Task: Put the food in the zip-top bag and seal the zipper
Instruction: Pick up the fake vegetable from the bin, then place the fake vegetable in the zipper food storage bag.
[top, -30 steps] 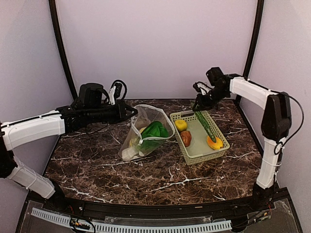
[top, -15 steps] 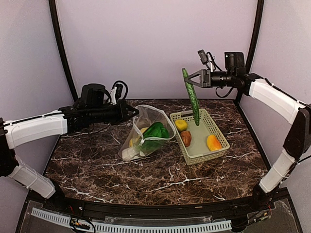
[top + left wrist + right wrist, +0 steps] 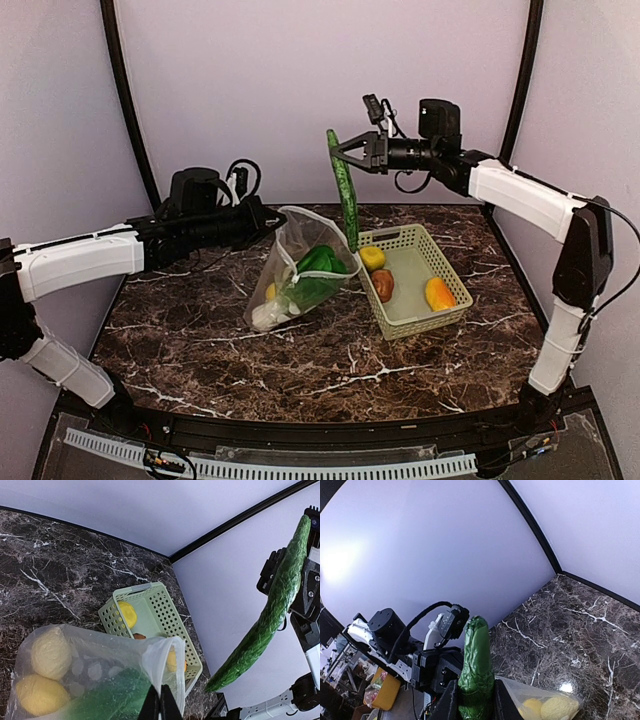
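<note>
The clear zip-top bag (image 3: 296, 262) lies on the table with its mouth lifted open; it holds a green leafy piece (image 3: 318, 268) and yellow and pale pieces. My left gripper (image 3: 276, 229) is shut on the bag's mouth edge, where the whitish zipper (image 3: 176, 652) runs beside my fingers (image 3: 161, 704). My right gripper (image 3: 346, 150) is shut on the top of a long green cucumber (image 3: 345, 198), which hangs upright in the air between the bag mouth and the basket. In the right wrist view the cucumber (image 3: 476, 662) sits between my fingers, above the bag (image 3: 546, 702).
A light green slotted basket (image 3: 412, 300) stands right of the bag, with a yellow piece (image 3: 372, 257), a brown piece (image 3: 382, 284) and an orange piece (image 3: 440, 293) in it. Black frame posts and pale walls close the back and sides.
My right gripper has lifted the cucumber out of the basket and carried it left, to near the bag mouth. My left gripper still holds the bag edge and has barely moved.
</note>
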Controlling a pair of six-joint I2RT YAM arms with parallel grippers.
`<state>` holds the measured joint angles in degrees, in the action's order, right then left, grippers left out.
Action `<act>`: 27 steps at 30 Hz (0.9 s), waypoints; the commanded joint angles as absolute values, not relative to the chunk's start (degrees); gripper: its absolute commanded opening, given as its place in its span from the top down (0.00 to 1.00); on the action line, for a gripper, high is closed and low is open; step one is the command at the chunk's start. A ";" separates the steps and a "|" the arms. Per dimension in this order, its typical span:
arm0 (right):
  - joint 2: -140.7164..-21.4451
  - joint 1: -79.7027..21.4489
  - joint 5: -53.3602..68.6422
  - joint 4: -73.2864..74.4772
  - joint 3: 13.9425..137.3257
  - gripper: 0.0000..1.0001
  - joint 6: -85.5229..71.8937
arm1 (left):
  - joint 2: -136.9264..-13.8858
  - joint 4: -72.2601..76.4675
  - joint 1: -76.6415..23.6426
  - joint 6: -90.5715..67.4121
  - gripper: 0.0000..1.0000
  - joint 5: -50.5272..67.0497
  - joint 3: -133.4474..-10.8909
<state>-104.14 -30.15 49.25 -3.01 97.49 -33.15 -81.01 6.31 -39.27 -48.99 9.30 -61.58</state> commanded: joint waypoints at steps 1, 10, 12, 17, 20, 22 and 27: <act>-103.70 -30.23 51.09 -0.71 101.42 1.00 -29.05 | -78.55 7.79 -39.18 -49.53 0.99 7.11 -61.70; -100.34 -28.94 44.02 -5.66 94.73 1.00 -38.37 | -76.92 9.56 -39.13 -49.83 0.99 5.22 -58.86; -102.91 -29.73 43.01 -5.79 97.11 1.00 -39.98 | -77.17 9.99 -39.15 -50.28 0.99 4.97 -58.77; -110.33 -32.58 43.00 -5.69 104.93 1.00 -41.43 | -76.94 9.91 -39.13 -51.22 0.99 4.05 -58.90; -115.16 -34.21 42.99 -5.76 110.04 1.00 -42.26 | -76.11 9.76 -39.18 -51.98 0.99 2.66 -58.62; -117.98 -35.62 42.69 -5.58 113.48 1.00 -42.56 | -75.45 9.65 -39.15 -52.32 0.99 1.79 -58.44; -122.06 -39.00 42.27 -4.69 117.35 1.00 -41.26 | -74.15 9.24 -39.15 -52.27 0.99 -0.21 -57.79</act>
